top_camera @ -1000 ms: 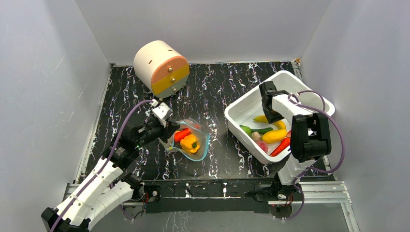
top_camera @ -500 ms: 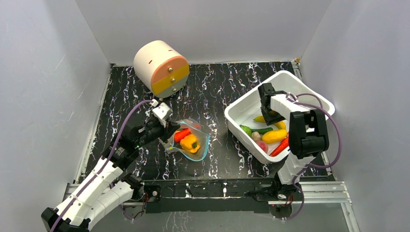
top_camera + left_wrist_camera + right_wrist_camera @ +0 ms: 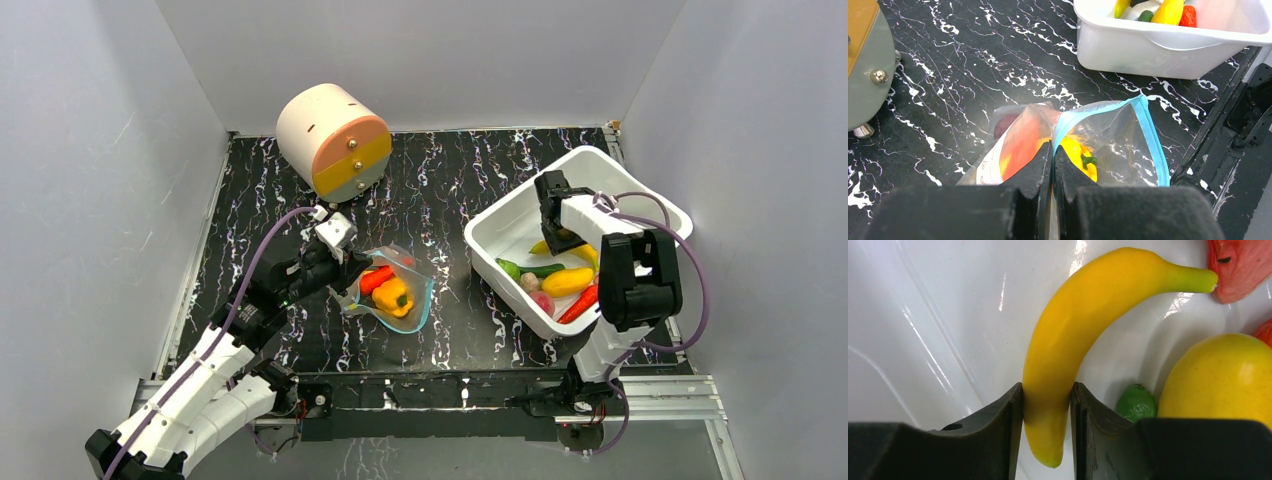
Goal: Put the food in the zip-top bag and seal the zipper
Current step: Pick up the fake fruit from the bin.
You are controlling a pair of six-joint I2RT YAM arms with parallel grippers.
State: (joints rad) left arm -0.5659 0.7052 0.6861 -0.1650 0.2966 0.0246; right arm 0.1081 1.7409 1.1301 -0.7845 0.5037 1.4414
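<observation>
On the black marbled desk (image 3: 450, 200), the right tool (image 3: 1046, 405) grips a banana (image 3: 1083, 315) inside the white tub (image 3: 500, 215); the zip-top bag (image 3: 1118, 135), its mouth pinched by the left tool (image 3: 1053, 155), lies probably open, leftward.

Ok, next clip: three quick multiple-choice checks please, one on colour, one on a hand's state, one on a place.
1. The zipper on the zip-top bag is: A red, B teal-blue, C white.
2. The left hand is: A open above the bag, B shut on the bag's edge, C shut on nothing.
3. The banana that the right hand grips lies: A in the white tub, B in the bag, C in the left hand.
Answers: 1 B, the strip along the mouth is teal-blue; 2 B, it pinches the plastic; 3 A, white tub floor surrounds it.
</observation>
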